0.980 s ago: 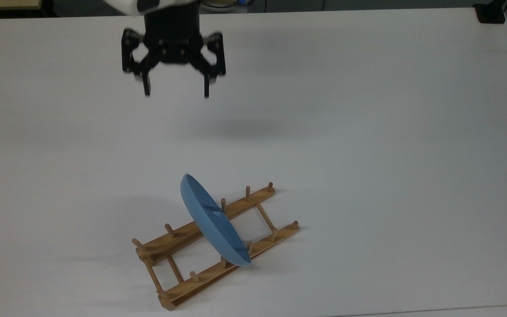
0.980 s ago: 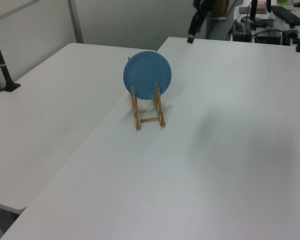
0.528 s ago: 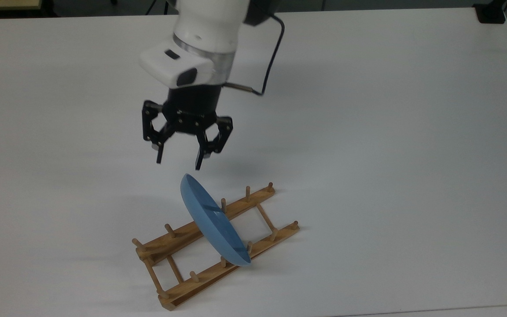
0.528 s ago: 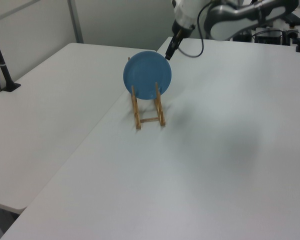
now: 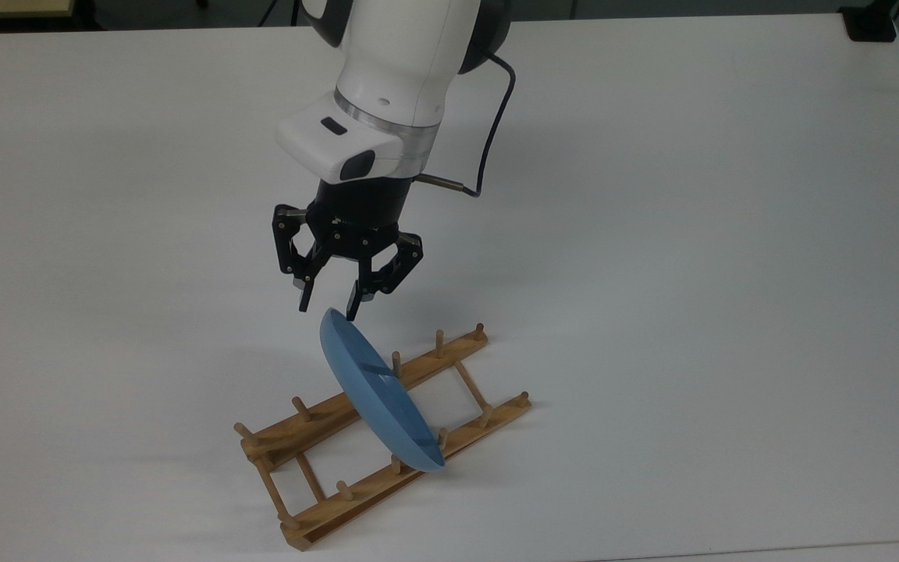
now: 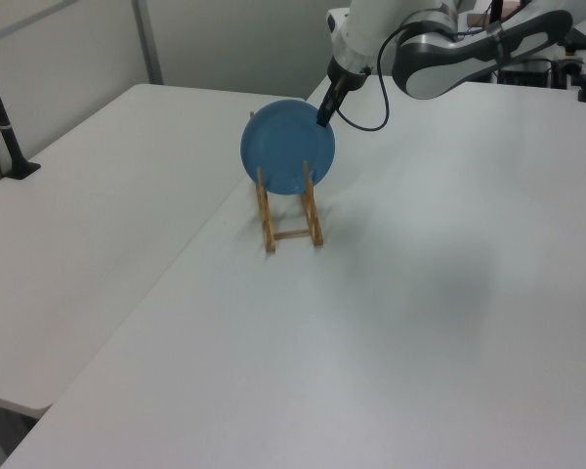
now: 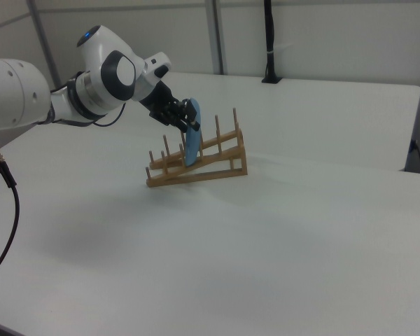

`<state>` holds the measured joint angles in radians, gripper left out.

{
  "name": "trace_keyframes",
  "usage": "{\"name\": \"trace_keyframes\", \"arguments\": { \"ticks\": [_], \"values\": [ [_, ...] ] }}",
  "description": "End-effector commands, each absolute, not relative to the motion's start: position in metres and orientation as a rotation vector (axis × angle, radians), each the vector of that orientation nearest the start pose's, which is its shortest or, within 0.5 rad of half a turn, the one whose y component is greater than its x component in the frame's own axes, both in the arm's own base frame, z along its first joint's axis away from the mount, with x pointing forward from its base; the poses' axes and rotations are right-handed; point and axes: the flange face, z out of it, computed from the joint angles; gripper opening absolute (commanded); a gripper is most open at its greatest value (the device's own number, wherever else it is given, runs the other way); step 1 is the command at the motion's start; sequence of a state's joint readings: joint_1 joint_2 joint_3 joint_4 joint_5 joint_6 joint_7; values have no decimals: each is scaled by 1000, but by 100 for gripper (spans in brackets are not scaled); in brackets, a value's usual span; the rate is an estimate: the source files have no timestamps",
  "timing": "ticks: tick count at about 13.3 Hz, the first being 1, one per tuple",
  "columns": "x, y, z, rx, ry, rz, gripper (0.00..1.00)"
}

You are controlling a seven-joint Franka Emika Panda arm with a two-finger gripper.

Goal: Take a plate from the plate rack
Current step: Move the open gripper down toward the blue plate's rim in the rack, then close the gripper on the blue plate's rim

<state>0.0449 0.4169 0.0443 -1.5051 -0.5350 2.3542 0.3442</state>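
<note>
Pincer hung half open and empty, its tips straddling the plate's upper rim and closing. This looked like the end of the approach; the next move called for finishing the squeeze on the rim and a lift clear of the pegs. The plate stood on edge in the rack on the worktop, leaning, its face turned along the rails.

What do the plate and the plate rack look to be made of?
The plate: plain light blue with a smooth matte surface and no glare, probably plastic, though glazed ceramic can't be excluded. The plate rack: light-brown unpainted wood, to judge by its dowel-like pegs and rails.
</note>
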Motion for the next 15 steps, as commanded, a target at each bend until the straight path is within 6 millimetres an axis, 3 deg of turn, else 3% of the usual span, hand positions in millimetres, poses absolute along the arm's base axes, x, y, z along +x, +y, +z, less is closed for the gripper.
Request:
{"name": "trace_keyframes", "arguments": {
  "ticks": [1, 3, 4, 10, 15],
  "values": [
    [725, 53, 474, -3368, -47, -928, 40],
    [725, 50, 476, -3373, -48, -934, 21],
    [725, 50, 476, -3375, -50, -934, 18],
    [724, 49, 475, -3400, -84, -948, 5],
    [724, 32, 481, -3442, -159, -954, 3]
  ]
}}
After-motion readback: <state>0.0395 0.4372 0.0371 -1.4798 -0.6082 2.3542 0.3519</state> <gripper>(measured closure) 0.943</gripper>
